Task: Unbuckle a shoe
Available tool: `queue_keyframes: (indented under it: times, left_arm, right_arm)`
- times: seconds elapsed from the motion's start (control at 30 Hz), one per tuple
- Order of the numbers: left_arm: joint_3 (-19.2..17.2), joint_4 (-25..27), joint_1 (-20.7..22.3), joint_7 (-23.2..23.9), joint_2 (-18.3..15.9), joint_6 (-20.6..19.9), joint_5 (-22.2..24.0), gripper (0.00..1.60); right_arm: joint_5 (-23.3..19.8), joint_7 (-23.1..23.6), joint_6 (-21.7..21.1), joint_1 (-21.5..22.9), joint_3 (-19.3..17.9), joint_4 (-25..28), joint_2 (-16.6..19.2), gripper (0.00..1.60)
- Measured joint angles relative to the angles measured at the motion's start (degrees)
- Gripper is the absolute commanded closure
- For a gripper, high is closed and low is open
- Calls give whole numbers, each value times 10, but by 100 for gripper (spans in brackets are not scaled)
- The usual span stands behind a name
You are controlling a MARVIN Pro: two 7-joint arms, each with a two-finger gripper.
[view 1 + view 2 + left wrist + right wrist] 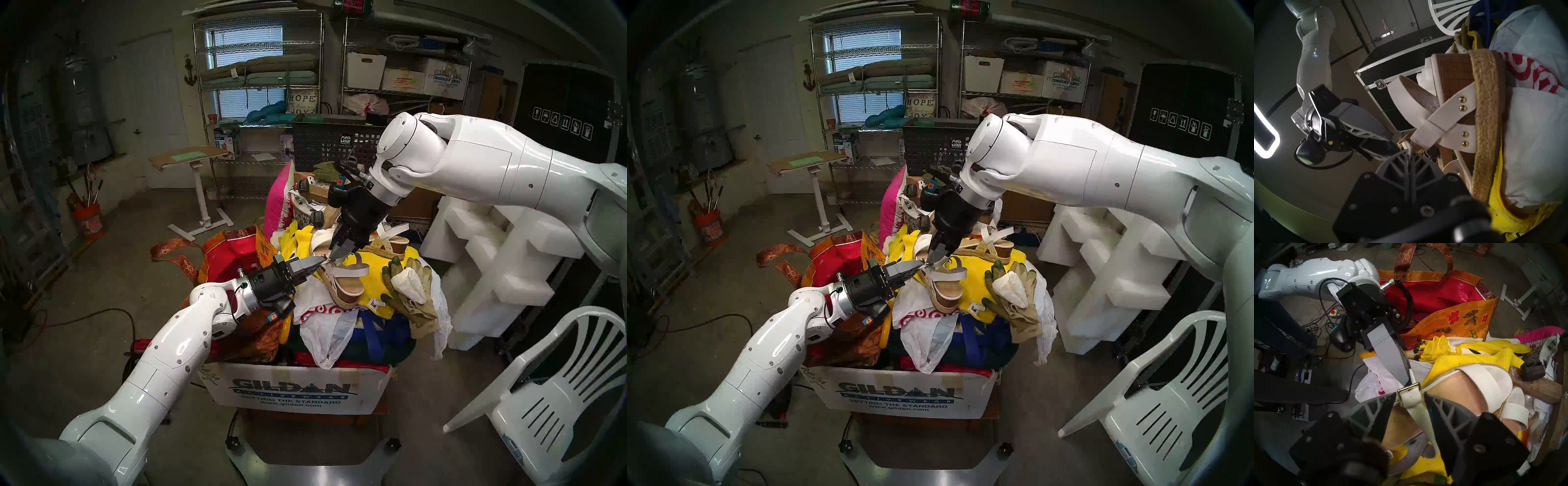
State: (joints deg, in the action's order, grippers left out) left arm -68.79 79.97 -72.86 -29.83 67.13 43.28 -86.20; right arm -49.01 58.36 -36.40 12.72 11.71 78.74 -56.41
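Atop the heaped cardboard box (298, 390), the sandal (342, 285) looks chunky yet light, its floppy ankle strap (1413, 395) pinched near the buckle (1409, 388) by the left gripper (320, 260), the right gripper (1410, 396) spread astride it.

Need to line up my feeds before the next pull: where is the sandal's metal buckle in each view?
Head stereo left: buckle left of centre, where both grippers' tips meet.
Head stereo right: buckle at the same junction.
Left wrist: gold glint, mostly hidden.
Right wrist: clear, just above its fingers.
Shared landmark: left gripper, shut on thin strap.
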Motion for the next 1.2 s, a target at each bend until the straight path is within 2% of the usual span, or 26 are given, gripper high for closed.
queue_keyframes:
  times: [0.03,0.07,0.63,0.73,0.87,0.93,0.97,1.0,1.03,1.07,1.2]
  left_arm:
    - [0,-2,0,-1,0,0,-1,160]
    - [1,-4,1,-3,1,-1,-3,160]
    - [2,-14,6,-23,5,-2,-14,160]
    - [2,-13,6,-23,5,-2,-13,160]
    - [2,-12,6,-23,5,-2,-13,160]
    - [2,-12,6,-23,5,-2,-13,160]
    - [2,-12,6,-24,5,-2,-13,160]
    - [2,-12,6,-24,5,-2,-13,160]
    - [2,-13,6,-24,5,-2,-14,160]
    - [2,-14,6,-25,5,-2,-14,160]
    - [2,-16,7,-27,5,-2,-16,160]
  right_arm:
    - [0,0,0,0,0,0,0,51]
    - [0,2,0,0,1,0,-1,29]
    - [0,-8,0,-9,5,-7,-7,36]
    - [1,-8,3,-10,7,-15,-9,45]
    - [1,-2,6,-11,10,-23,-13,50]
    - [1,2,7,-11,11,-27,-14,63]
    - [2,4,8,-12,12,-29,-15,62]
    - [2,6,9,-12,12,-30,-15,77]
    - [2,8,10,-12,13,-32,-16,77]
    - [2,9,12,-13,13,-34,-17,85]
    - [3,14,16,-15,14,-40,-19,89]
